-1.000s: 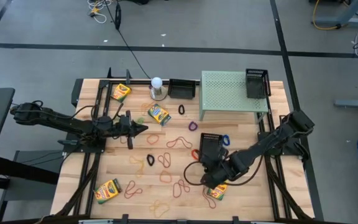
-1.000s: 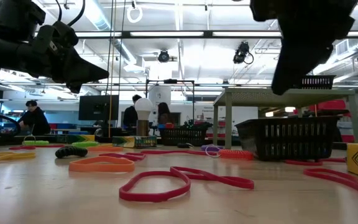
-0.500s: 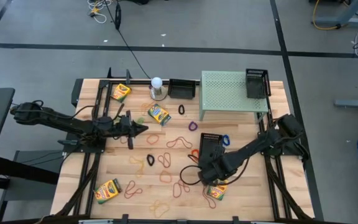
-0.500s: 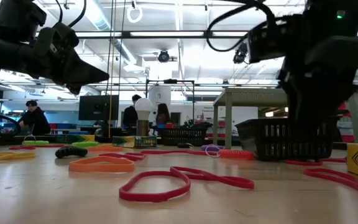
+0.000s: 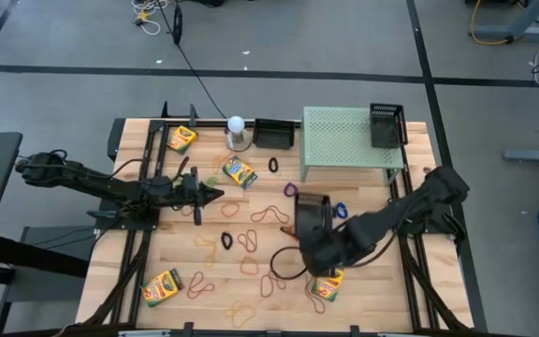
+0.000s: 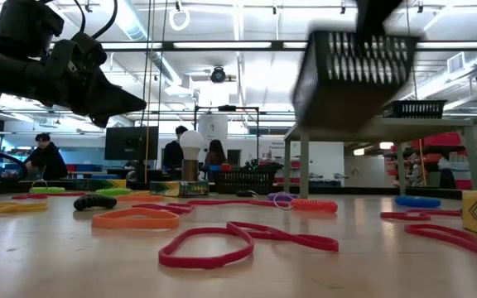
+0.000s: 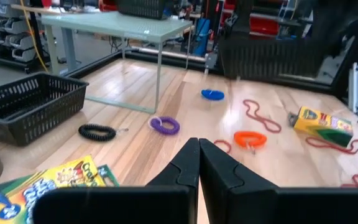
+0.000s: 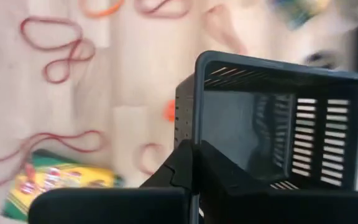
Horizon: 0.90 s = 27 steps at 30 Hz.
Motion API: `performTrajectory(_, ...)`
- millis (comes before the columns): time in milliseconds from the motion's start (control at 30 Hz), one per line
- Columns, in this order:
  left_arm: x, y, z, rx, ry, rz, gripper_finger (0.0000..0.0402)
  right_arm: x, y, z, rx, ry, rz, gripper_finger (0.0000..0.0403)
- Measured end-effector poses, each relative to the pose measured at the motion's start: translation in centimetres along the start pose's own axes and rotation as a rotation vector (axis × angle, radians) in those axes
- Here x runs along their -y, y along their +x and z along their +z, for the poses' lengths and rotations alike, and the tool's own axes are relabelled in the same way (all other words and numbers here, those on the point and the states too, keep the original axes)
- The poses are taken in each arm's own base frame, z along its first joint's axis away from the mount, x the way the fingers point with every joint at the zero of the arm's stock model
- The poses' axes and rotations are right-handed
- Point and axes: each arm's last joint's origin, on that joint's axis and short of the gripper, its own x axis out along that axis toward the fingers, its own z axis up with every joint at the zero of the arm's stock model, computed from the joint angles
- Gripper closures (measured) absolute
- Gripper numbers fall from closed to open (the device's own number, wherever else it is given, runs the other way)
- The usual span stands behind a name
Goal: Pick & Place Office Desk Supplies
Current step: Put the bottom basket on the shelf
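Lifting a mesh basket (image 6: 353, 77) clear of the table (image 5: 251, 281), pinched by its rim in the right gripper (image 8: 192, 163).

Light and stiff, the basket should carry easily, though a one-wall hold lets it tilt; the rim is the only sensible purchase. It hangs above scattered bands (image 5: 268, 213) near a crayon box (image 5: 326, 286). Left gripper (image 7: 198, 163) is closed on nothing, hovering left of centre. Another box (image 7: 55, 184) reads partly "Cra".

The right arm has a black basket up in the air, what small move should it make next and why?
Probably carry it clear, then lower it onto the green stand. The right pincer is shut on the black mesh basket, which hangs above the tabletop, over scattered rubber bands.
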Motion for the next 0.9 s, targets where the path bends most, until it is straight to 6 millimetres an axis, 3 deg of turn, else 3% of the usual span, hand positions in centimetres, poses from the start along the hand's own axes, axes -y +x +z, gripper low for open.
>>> performTrajectory(100,0.0,0.0,0.1,0.008,-0.001,-0.002,0.0391,3.5,-3.5,0.6,0.017,-0.068,-0.079,0.0393)
performTrajectory(200,0.0,0.0,0.1,0.01,-0.001,-0.001,0.0391,7.9,-5.5,0.2,-0.016,-0.108,-0.142,0.0393)
performTrajectory(333,0.0,0.0,0.1,0.01,-0.002,0.0,0.0391,13.7,-5.6,-1.3,-0.079,-0.115,-0.198,0.0393)
performTrajectory(467,0.0,0.0,0.1,0.011,0.009,0.001,0.0391,18.0,-4.0,-3.8,-0.129,-0.117,-0.195,0.0393)
performTrajectory(700,0.0,0.0,0.1,0.011,0.009,0.0,0.0391,21.4,-1.4,-7.8,-0.141,-0.113,-0.173,0.0393)
performTrajectory(900,0.0,0.0,0.1,0.01,0.008,-0.006,0.0391,22.9,-0.6,-9.1,-0.143,-0.093,-0.162,0.0393)
